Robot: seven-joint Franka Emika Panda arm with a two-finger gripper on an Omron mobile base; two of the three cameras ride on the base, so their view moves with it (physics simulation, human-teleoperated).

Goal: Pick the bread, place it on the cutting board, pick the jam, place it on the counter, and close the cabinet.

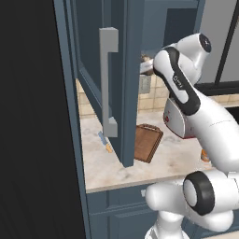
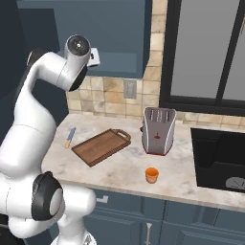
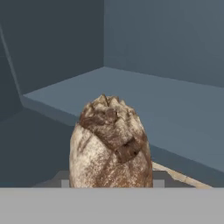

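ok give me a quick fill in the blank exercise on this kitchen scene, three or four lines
1. The orange jam stands on the ____, in front of the toaster.
2. The cutting board lies flat with ____ on top of it.
3. In the hand view, the bread sits right in front of the camera, with the cabinet's blue-grey ____ behind it.
4. The small knife lies on the counter to the ____ of the cutting board in the right base view.

Missing words: counter; nothing; shelf; left

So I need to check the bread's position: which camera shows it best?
The hand view: the bread sits large and centred, cabinet shelf behind. The left base view gives a sliver past the door; the right base view hides it behind the arm.
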